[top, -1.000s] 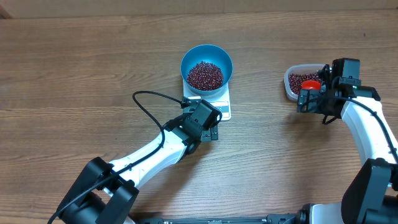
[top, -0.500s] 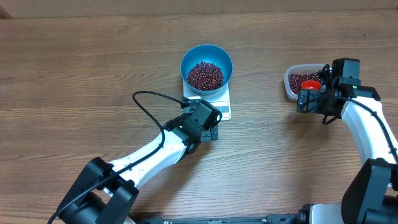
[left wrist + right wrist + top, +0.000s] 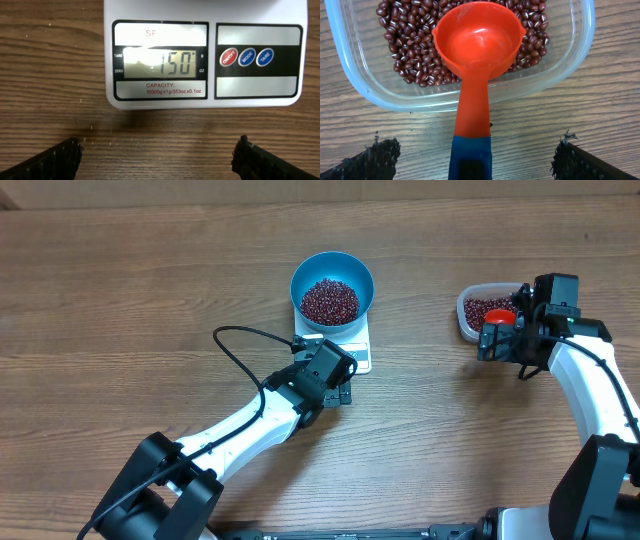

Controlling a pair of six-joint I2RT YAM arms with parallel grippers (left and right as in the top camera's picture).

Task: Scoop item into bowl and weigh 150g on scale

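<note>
Over the last second nothing shifted: both my arms, the bowl (image 3: 301, 276) and the scoop (image 3: 477, 40) sat exactly where they had been. I took that stillness as the news itself.

My left gripper (image 3: 160, 160) hung released, jaws spread wide over bare bench (image 3: 120, 300), just in front of the scale (image 3: 210, 12). Its display (image 3: 160, 62) read 150 on the gram setting. The bowl stood on the scale with the beans (image 3: 330, 300) heaped inside it.

My right gripper (image 3: 477, 157) was also released, jaws wide apart on either side of the scoop's handle and touching nothing. The scoop was empty, its cup resting over the leftover beans (image 3: 410, 30) in the clear tub (image 3: 560, 70), its handle lying across the tub's near rim.

With the reading on target, and the overhead view unchanged, I judged the weighing done. No more scooping seemed called for; another scoopful, or a knock to the bowl or scale, would only have spoiled the figure.
</note>
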